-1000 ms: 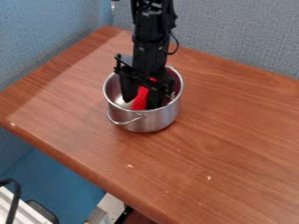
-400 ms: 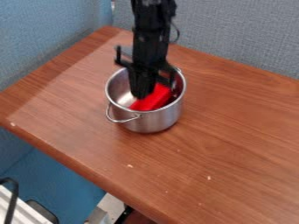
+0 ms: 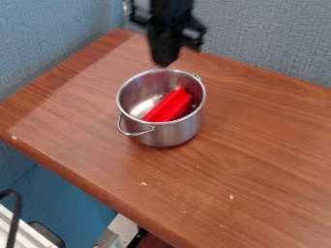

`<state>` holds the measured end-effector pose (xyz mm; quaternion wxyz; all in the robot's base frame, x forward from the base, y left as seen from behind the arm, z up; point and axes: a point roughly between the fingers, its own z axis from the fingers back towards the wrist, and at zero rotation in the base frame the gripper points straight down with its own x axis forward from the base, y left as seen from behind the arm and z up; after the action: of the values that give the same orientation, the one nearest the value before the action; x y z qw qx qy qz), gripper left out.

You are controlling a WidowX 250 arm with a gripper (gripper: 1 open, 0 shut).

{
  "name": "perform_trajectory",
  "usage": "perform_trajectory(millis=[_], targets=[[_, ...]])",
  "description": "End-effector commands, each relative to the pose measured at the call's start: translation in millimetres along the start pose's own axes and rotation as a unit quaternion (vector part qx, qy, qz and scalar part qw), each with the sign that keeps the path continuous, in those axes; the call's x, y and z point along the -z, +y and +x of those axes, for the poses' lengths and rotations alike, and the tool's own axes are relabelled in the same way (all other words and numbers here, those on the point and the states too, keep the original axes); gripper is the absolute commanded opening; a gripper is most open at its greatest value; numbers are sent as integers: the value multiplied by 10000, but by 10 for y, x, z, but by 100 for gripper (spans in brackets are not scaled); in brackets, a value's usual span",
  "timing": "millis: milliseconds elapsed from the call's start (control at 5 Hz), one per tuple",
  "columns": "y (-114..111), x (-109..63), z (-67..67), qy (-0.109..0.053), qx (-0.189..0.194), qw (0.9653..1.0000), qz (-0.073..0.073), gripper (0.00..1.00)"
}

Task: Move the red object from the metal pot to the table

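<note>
The red object (image 3: 169, 104) lies slanted inside the metal pot (image 3: 158, 135), one end resting against the pot's far right wall. The pot stands a little left of centre on the reddish-brown table (image 3: 246, 165). My gripper (image 3: 165, 61) hangs above the pot's far rim, pointing down and blurred by motion. Its dark fingers are pressed together with nothing between them. It does not touch the red object or the pot.
The pot's thin wire handle (image 3: 126, 126) sticks out toward the front left. A blue textured wall (image 3: 52, 29) stands behind the table. The table's front edge (image 3: 77, 184) runs diagonally well away from the pot, with floor clutter below it.
The gripper was down inside the pot with its fingers around the red object. It shut and rose straight up out of the pot, while the red object stayed inside.
</note>
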<state>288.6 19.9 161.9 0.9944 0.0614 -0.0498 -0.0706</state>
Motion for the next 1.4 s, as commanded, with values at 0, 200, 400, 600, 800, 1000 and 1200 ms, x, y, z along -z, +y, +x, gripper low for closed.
perform_trajectory(millis=[0, 200, 400, 600, 800, 1000, 1200], targets=[[-234, -255, 69, -282, 301, 9991, 23, 100], [-254, -123, -12, 31, 300, 9995, 9, 100], [-152, 1, -140, 175, 837, 9963, 37, 100], [-44, 96, -225, 254, 937, 9951, 209, 100], [-18, 196, -282, 319, 980, 9942, 323, 100], [-12, 297, -303, 291, 1132, 9921, 460, 100], [10, 418, -279, 339, 1086, 9922, 517, 100]])
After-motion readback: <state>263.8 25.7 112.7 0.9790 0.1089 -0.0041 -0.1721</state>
